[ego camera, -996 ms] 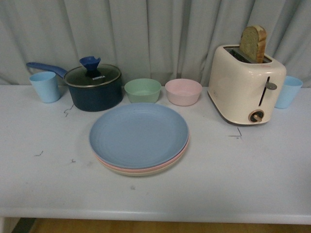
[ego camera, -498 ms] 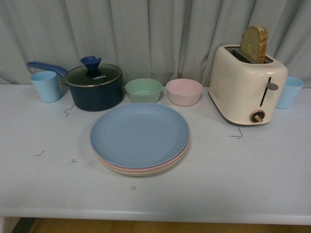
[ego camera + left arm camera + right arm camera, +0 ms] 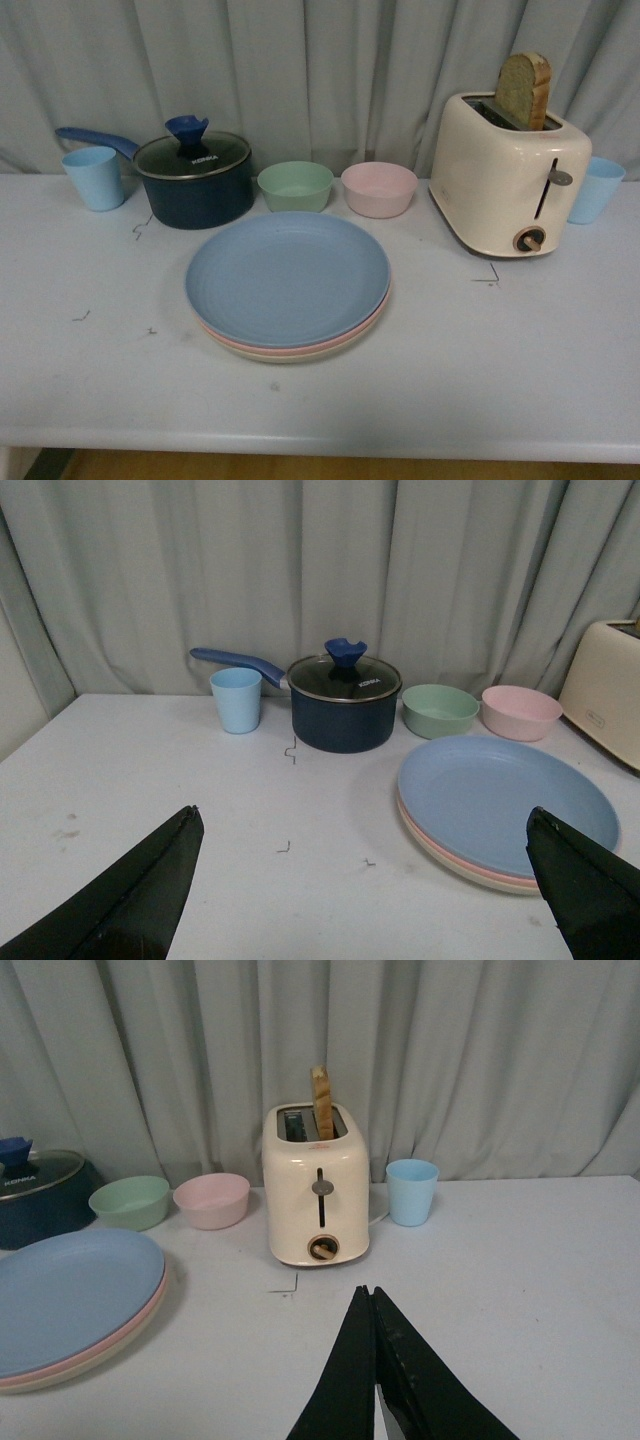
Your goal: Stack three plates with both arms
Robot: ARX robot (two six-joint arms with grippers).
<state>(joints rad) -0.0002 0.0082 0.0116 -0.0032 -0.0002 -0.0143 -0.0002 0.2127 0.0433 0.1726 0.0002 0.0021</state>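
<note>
The three plates lie in one stack at the table's middle: the blue plate on top, the pink plate under it, the beige plate at the bottom. The stack also shows in the left wrist view and the right wrist view. Neither arm shows in the front view. My left gripper is open and empty, back from the stack on its left. My right gripper is shut and empty, above bare table in front of the toaster.
Behind the stack stand a dark blue lidded pot, a green bowl and a pink bowl. A cream toaster with a bread slice stands at the right. Light blue cups stand at far left and far right.
Only the view shifted slightly between one second ago and half a second ago. The plates and other things have not moved.
</note>
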